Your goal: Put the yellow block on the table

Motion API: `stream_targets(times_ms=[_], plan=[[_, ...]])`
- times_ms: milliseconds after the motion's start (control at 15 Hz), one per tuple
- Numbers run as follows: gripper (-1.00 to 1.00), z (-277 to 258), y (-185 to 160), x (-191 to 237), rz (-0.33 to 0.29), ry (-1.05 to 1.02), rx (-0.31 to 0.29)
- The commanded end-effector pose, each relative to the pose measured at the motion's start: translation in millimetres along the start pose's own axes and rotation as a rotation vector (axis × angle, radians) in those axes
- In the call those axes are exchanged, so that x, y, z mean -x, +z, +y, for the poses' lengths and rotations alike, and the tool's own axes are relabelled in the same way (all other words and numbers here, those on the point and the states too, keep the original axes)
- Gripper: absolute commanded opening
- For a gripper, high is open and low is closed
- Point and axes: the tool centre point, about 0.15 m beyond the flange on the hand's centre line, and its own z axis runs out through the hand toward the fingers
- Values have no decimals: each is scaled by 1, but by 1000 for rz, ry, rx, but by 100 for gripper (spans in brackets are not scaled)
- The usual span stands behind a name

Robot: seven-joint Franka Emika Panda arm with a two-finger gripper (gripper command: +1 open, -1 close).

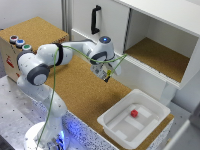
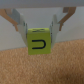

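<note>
The yellow block is a small yellow-green cube with a dark U mark on its face. In the wrist view it sits between my fingers, held above the cork table. In the exterior view my gripper hangs over the middle of the table, near the white cabinet; the block shows there only as a small yellowish spot at the fingertips. The gripper is shut on the block.
A white plastic tray with a small red cube stands at the exterior view's right front. A cork-topped box with coloured buttons stands at the left. An open white cabinet stands behind.
</note>
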Motion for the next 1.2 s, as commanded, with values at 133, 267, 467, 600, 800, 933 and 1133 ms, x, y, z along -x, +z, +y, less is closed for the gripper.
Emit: stream_targets(times_ms=[133,267,467,600,800,933,1133], plan=[[-100,18,94,5,-49,-62,44],[-100,19,108,8,-92,-106,42],[-100,22,110,10,-140,-124,33],[100,21,99,13,-146,-131,34],[100,19,49,14,-75,-83,11],[100,16,11,13,-28,-55,4],[100,14,-10,11,-7,-47,5]])
